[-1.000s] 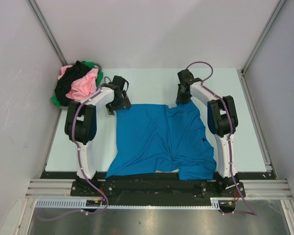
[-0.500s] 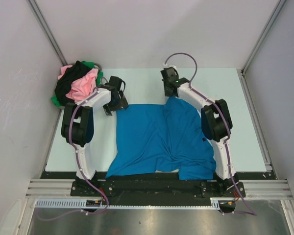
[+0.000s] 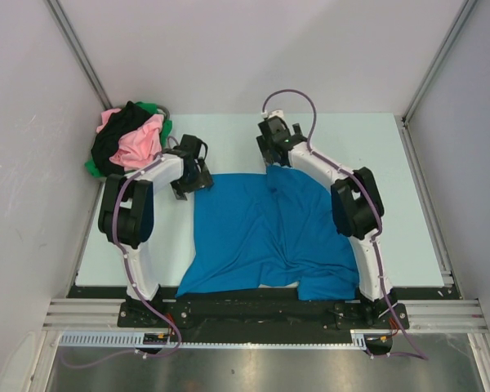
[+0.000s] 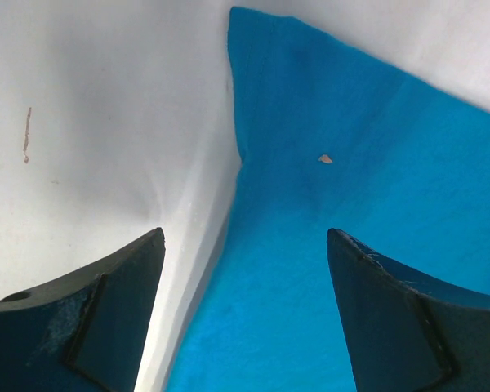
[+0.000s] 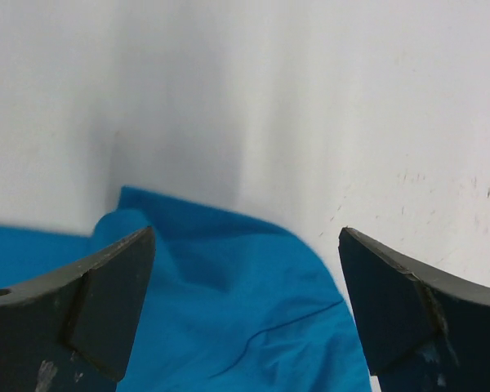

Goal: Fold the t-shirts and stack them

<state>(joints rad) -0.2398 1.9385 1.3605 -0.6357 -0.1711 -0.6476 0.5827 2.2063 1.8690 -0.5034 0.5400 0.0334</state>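
One blue t-shirt [image 3: 265, 233] lies spread mid-tabletop [image 3: 392, 163] toward the near edge, its right side partly hidden behind the right arm [image 3: 355, 204]. A heap [image 3: 129, 143] at the far-left corner has pink, black and green shirts tangled (count unclear). The left gripper [image 3: 192, 166] is over the shirt's far-left corner and the right gripper [image 3: 271, 149] at its far edge, both jaws wide, holding nothing.

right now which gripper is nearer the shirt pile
Left. The left gripper is beside the pile, at a corner of the blue shirt; the right gripper is farther off, at its far edge.
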